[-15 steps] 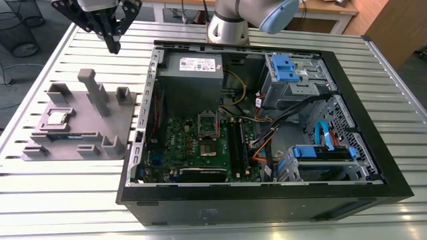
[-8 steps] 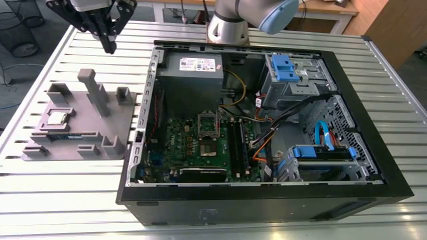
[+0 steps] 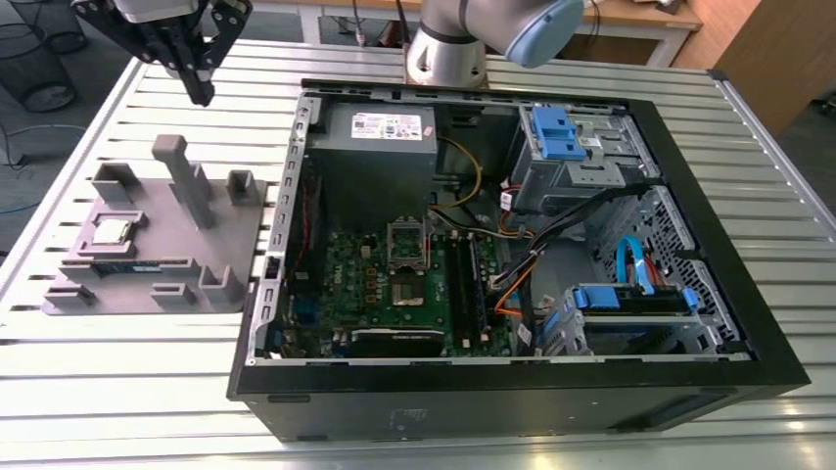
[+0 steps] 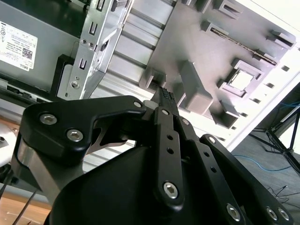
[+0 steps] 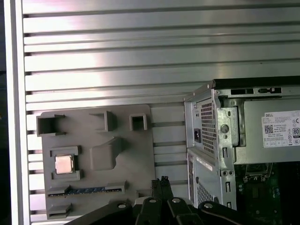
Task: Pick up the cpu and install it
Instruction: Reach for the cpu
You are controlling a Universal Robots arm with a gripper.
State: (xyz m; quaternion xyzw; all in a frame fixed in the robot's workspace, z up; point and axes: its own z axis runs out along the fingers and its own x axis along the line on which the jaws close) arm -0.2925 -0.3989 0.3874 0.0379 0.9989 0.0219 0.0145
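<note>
The cpu (image 3: 112,232) is a small square chip with a shiny silver top. It lies flat in a recess of the grey fixture plate (image 3: 196,255), on the exterior view's left beside the open computer case. It also shows as the cpu (image 5: 64,164) in the first wrist view and the cpu (image 4: 242,79) in the second wrist view. My gripper (image 3: 200,95) hangs high above the table behind the plate, well apart from the chip, fingers shut with nothing between them. The fingertips (image 5: 161,181) point toward the plate's edge. The metal socket frame (image 3: 407,257) sits on the green motherboard inside the case.
A long green memory stick (image 3: 131,264) lies in a slot of the plate next to the chip. Grey posts (image 3: 183,176) stand up from the plate. The silver case wall (image 3: 281,225) rises between plate and motherboard. Cables and blue drive bays (image 3: 569,137) crowd the case's far side.
</note>
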